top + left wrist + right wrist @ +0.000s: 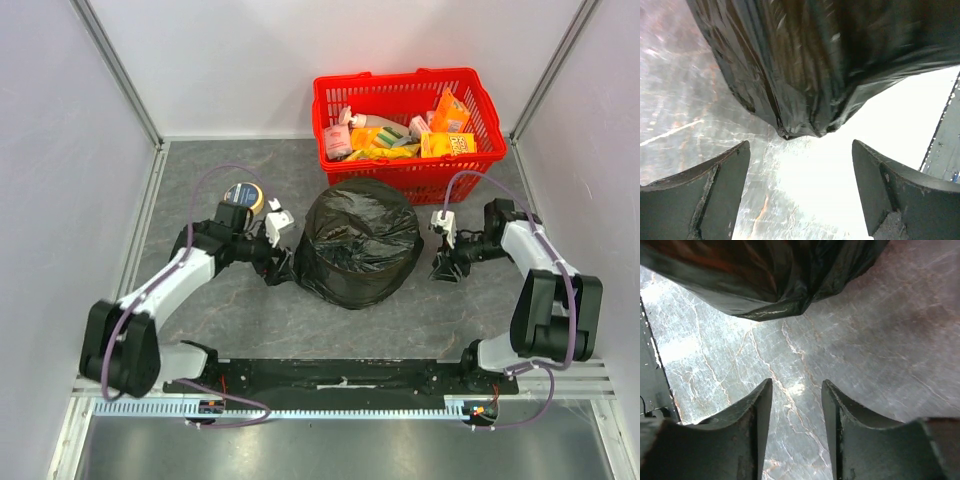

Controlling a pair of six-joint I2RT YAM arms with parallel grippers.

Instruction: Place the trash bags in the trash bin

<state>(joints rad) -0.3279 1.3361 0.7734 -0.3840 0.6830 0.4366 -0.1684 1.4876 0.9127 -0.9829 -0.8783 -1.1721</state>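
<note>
Centrally on the grey surface [200,320] sits a round mound wrapped in a black trash bag [360,240]; the trash bin is hidden, probably underneath. The left gripper [279,266] is nearer, just beside the bag's left flank, spread wide and empty. The right gripper [447,268], partly spread and empty, stands off right.

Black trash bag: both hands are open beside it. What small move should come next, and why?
Probably draw both hands back a little. The left hand and the right hand stand open and empty, and the black trash bag already drapes over a round shape, its hem low on both sides. The bin itself is hidden.
</note>
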